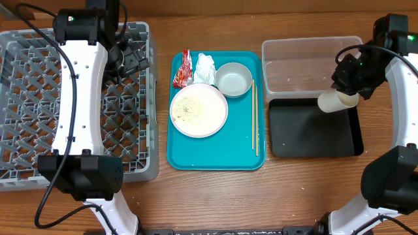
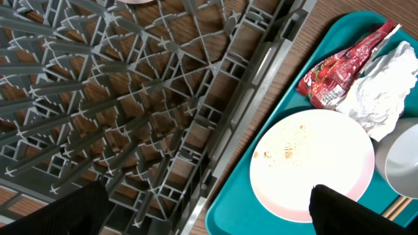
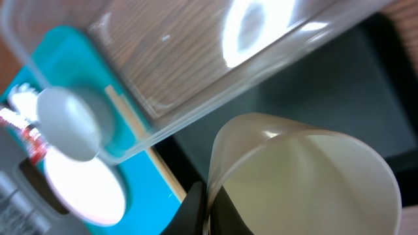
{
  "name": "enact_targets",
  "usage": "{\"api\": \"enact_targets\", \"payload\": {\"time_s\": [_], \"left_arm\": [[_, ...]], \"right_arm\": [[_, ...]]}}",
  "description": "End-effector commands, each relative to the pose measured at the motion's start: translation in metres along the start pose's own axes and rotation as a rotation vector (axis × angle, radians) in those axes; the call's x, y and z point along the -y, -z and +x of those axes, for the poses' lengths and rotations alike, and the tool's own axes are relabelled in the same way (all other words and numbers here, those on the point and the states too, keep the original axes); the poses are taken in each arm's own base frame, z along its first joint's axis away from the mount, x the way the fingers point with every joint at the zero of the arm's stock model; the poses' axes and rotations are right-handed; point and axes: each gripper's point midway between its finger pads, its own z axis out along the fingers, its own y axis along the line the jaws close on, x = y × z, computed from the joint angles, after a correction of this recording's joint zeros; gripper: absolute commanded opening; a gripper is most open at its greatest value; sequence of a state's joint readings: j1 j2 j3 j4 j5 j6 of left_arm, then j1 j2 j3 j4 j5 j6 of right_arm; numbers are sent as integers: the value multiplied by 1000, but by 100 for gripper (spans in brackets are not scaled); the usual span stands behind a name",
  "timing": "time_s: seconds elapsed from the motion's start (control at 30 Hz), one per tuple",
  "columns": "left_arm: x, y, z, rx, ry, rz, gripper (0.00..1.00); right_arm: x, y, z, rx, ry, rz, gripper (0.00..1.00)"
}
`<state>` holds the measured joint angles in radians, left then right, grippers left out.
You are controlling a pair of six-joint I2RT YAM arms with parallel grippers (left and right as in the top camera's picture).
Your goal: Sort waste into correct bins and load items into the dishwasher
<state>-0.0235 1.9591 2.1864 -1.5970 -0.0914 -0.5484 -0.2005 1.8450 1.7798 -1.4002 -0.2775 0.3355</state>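
Left gripper [image 2: 206,212] hangs spread wide over the right edge of the square grey lattice dish rack [image 1: 26,98], beside the teal serving tray [image 1: 215,153] and its grain-flecked round white plate [image 1: 198,109] (specks clearest from the left wrist). Right gripper [image 3: 208,209] pinches the rim of a small pale cup [image 1: 334,100] — tipped, long axis left-to-right — above the seam between clear plastic tub [image 1: 300,65] and shallow black tray [image 1: 313,134]; the overhead shows the rack lying far left, nearer the other arm
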Motion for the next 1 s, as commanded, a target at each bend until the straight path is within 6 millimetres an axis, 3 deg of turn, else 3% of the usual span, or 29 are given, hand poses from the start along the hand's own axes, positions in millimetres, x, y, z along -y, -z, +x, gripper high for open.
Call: {"api": "enact_targets", "payload": {"time_s": [0.0, 0.37, 0.8, 0.97], "left_arm": [[-6, -2, -4, 6, 24, -18, 100], [-6, -2, -4, 6, 24, -18, 100], [-6, -2, -4, 6, 24, -18, 100], [-6, -2, -4, 6, 24, -18, 100]], "right_arm": [[-34, 2, 15, -66, 107, -173, 4], [-68, -3, 32, -92, 208, -237, 4], [-74, -3, 33, -92, 216, -263, 4], [-99, 6, 38, -119, 234, -411, 4]]}}
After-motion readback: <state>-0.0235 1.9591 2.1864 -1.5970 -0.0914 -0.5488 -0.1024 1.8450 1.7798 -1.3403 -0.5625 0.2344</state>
